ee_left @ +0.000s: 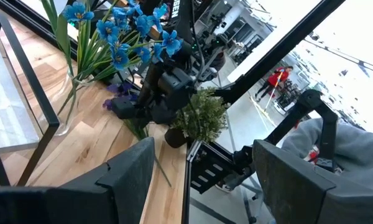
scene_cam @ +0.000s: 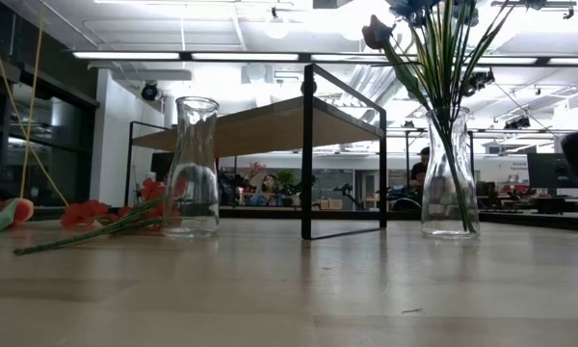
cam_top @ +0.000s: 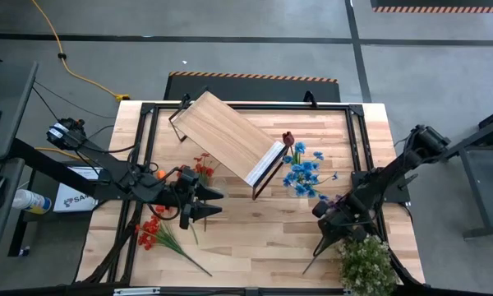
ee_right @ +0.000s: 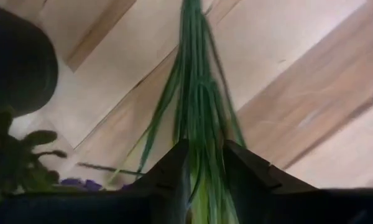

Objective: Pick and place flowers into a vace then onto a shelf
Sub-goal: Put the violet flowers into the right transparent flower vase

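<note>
Stems [ee_right: 202,112] in right pincer [ee_right: 205,163] — wrist cam only.

An industrial lab or workshop hall is indicated: a grey concrete floor [cam_top: 255,49] marked with hazard-striped tape [cam_top: 251,76], exposed ceiling ducts [scene_cam: 356,72] with strip lights, and workbenches seen far behind.

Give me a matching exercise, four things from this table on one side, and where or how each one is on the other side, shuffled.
1. blue flowers
2. red flowers
3. purple flowers
4. left gripper

A. lying flat on the table
B. jaws open, holding nothing
C. standing in a glass vase
D. stems held in the right gripper

Pairs: 1-C, 2-A, 3-D, 4-B
</note>
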Controlling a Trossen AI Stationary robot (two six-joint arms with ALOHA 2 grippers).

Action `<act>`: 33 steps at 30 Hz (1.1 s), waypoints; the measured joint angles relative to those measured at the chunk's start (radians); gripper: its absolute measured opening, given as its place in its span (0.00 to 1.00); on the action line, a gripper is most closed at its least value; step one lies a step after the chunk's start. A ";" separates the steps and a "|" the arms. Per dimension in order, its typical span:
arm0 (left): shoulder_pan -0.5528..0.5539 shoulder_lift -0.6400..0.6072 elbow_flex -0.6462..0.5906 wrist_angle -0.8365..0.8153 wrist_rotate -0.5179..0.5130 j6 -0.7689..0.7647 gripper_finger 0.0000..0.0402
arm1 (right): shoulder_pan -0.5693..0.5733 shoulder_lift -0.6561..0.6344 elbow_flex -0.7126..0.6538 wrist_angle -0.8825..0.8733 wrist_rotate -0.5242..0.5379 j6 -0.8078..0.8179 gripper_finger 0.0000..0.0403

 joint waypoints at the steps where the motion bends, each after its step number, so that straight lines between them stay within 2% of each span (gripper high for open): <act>1: 0.000 0.000 0.000 -0.001 0.000 -0.001 0.75 | 0.000 0.009 0.000 0.000 -0.008 -0.001 0.21; 7: 0.000 0.000 0.000 -0.001 0.005 -0.001 0.75 | 0.000 0.027 0.001 0.000 -0.009 0.000 0.16; 14: 0.000 0.000 0.000 -0.001 0.004 -0.001 0.75 | 0.000 -0.010 0.001 -0.003 0.051 0.011 0.02; 33: 0.000 0.000 0.000 -0.001 0.006 -0.001 0.75 | 0.001 -0.140 0.068 -0.114 0.286 0.058 0.01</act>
